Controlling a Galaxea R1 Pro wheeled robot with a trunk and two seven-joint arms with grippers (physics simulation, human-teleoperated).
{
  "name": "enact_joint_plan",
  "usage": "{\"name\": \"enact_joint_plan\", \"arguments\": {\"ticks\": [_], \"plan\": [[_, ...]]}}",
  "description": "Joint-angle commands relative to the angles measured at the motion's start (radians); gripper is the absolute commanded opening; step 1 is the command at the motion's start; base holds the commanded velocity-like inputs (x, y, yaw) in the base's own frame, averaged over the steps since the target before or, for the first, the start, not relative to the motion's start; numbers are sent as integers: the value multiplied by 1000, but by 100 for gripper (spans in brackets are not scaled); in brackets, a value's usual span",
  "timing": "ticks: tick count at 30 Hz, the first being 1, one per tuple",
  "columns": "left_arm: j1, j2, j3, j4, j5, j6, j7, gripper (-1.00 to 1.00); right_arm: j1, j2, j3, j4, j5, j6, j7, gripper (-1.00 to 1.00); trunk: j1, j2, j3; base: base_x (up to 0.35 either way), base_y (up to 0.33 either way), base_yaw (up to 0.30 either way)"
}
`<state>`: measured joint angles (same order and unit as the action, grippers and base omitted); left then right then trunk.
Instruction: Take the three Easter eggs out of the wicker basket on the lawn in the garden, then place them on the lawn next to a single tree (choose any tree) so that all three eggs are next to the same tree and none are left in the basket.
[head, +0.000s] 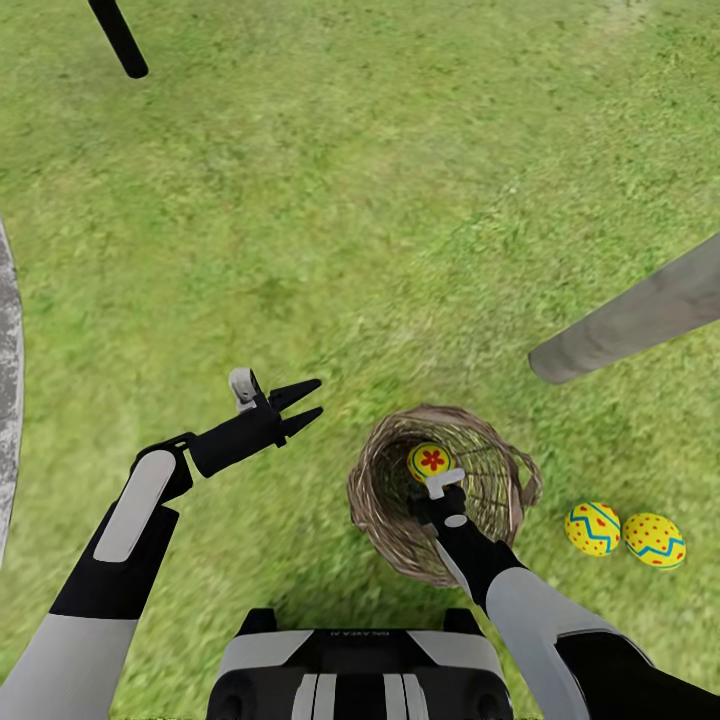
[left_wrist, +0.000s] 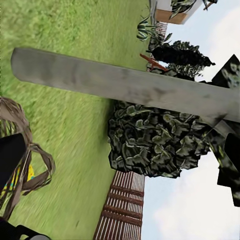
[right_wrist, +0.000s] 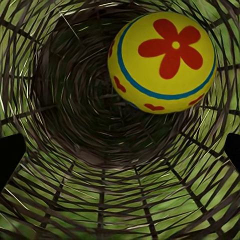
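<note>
The wicker basket (head: 383, 500) stands on the lawn (head: 380, 200) close in front of me. One yellow Easter egg (head: 431, 459) with a red flower lies inside it, and the right wrist view looks down on this egg (right_wrist: 162, 62) against the weave (right_wrist: 75, 100). My right gripper (head: 441, 490) reaches into the basket, open, its fingertips (right_wrist: 10, 155) wide apart and short of the egg. Two more eggs (head: 592, 528) (head: 655, 540) lie on the grass right of the basket, near the pale tree trunk (head: 630, 325). My left gripper (head: 312, 398) hovers open, left of the basket.
A thin black trunk (head: 118, 38) stands far back on the left. Grey paving (head: 8, 350) edges the lawn at the left. The left wrist view shows the pale trunk (left_wrist: 125, 85), dark foliage (left_wrist: 160, 140), a wooden fence (left_wrist: 122, 207) and the basket rim (left_wrist: 30, 150).
</note>
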<state>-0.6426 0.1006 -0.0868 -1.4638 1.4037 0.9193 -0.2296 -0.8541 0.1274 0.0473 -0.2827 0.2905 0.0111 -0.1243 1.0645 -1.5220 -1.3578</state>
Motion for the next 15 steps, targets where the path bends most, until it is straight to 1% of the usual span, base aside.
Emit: {"name": "enact_joint_plan", "arguments": {"ticks": [1,14,15], "plan": [[0,1,-1,0,-5,1,-7,100,0,0,5,1,4,1,-6,100,0,0,-2,0,0,0],[1,0,-1,-1,-5,1,-7,100,0,0,3,-13,4,3,-5,100,0,0,-23,0,0,0],[1,0,-1,-1,-5,1,-7,100,0,0,3,-13,4,3,-5,100,4,-7,-28,0,0,0]]}}
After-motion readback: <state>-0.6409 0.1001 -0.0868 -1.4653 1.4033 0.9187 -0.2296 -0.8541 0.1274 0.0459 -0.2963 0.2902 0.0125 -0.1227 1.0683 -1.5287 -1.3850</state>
